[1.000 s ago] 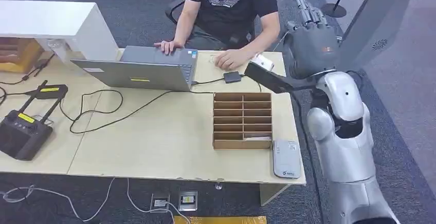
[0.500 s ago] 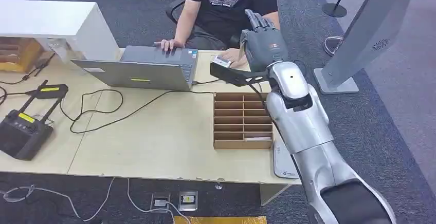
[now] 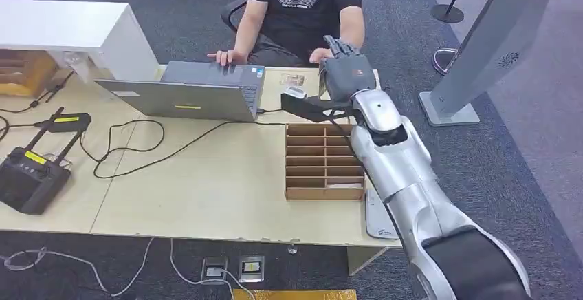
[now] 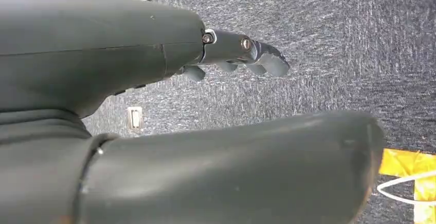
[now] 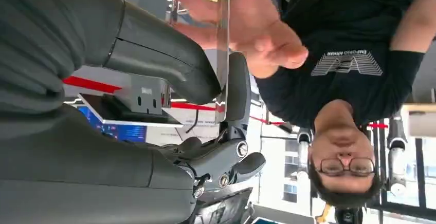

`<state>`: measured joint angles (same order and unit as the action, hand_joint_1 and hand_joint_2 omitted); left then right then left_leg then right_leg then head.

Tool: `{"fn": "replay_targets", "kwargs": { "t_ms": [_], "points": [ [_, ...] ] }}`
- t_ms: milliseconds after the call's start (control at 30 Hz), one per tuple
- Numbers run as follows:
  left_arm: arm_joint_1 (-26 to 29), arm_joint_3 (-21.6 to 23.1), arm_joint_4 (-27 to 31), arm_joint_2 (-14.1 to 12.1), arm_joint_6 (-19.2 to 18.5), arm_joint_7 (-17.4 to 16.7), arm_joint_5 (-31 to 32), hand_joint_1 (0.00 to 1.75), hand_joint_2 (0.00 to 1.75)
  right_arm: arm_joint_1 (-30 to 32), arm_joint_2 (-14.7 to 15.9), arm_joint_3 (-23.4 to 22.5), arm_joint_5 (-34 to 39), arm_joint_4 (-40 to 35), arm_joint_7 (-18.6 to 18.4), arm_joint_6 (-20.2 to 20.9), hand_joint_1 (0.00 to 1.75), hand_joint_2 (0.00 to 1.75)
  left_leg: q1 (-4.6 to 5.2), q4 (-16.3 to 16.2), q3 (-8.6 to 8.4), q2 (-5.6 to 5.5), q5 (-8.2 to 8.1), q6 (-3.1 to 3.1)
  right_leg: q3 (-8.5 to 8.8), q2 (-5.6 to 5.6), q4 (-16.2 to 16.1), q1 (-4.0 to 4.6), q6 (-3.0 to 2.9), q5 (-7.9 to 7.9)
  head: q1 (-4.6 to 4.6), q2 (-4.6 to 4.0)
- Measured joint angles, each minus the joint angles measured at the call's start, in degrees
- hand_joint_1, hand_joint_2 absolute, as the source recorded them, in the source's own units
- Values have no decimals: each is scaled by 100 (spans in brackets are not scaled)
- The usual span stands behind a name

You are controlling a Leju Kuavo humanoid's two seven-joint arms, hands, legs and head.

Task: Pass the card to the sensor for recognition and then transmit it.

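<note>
Card (image 5: 222,44) is thin and flat, seen edge-on in the right wrist view, pinched between the right hand's (image 3: 344,80) thick grey thumb and a dark finger (image 5: 237,88). From the head view it's a small pale card (image 3: 293,92) with print too tiny to read, held over the far side of the table (image 3: 206,190), just right of the laptop (image 3: 192,92). That silver arm reaches forward across the cardboard slotted organizer (image 3: 324,161), palm turned left, other fingers pointing away from the robot. A person's hand (image 5: 247,29) is right up at the card's far end, touching or nearly so, can't tell which. Their black shirt (image 5: 349,62) reads "EMPORIO ARMANI", upside down in the wrist view. Left hand (image 4: 241,54) hangs over grey carpet, fingers nearly straight with nothing in them. A pale flat sensor box (image 3: 379,216) sits at the table's near right corner, logo unreadable.
</note>
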<state>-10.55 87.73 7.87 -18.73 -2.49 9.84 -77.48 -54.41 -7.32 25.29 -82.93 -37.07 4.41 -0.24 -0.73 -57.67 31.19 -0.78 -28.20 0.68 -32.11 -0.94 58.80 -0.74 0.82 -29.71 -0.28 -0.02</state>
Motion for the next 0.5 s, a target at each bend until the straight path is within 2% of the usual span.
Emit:
{"fn": "replay_targets", "kwargs": {
  "t_ms": [433,467,500],
  "points": [
    [13,0,0,-15,-18,-101,20,0,0,-92,7,0,59,402,-46,-48,175,175,0,0,-1,1,0,0,0,1,0,0,0,0,0,0],
    [13,0,0,-15,-18,-101,46,0,0,-98,9,0,53,416,-46,-46,115,175,0,0,-1,1,0,0,0,1,0,0,0,0,0,0],
    [13,0,0,-15,-20,-99,72,0,0,-99,13,0,44,427,-46,-44,12,175,0,0,-1,1,0,0,0,1,0,0,0,0,0,0]
  ]
}}
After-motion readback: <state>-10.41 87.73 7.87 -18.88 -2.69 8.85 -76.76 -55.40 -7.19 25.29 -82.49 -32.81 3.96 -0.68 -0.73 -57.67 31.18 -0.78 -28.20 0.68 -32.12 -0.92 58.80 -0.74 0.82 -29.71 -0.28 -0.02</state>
